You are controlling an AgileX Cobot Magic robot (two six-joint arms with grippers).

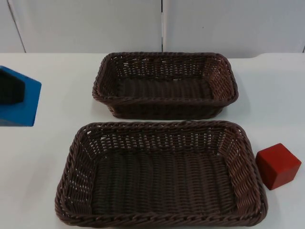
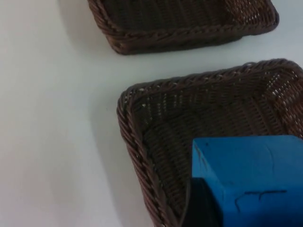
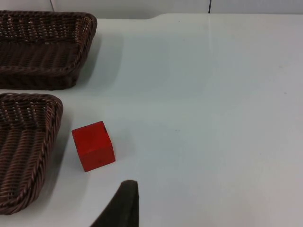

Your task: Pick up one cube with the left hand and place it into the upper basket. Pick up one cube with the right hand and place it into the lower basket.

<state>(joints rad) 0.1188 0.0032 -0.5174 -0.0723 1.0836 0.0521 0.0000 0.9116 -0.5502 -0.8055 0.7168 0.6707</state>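
A blue cube (image 1: 25,101) hangs in the air over the table's left edge, level with the upper basket (image 1: 164,102), and my left gripper (image 1: 8,90) is shut on it. In the left wrist view the blue cube (image 2: 251,175) looms close against a black finger (image 2: 202,204), with the lower basket (image 2: 142,156) beneath it. A red cube (image 1: 278,165) rests on the table just right of the lower basket (image 1: 159,220). My right gripper (image 3: 124,204) waits above the table, a short way from the red cube (image 3: 93,145). Both baskets hold nothing.
The two brown wicker baskets lie one behind the other in the middle of the white table. The grey partition wall (image 1: 162,24) closes off the back. Bare table (image 3: 213,118) stretches right of the red cube.
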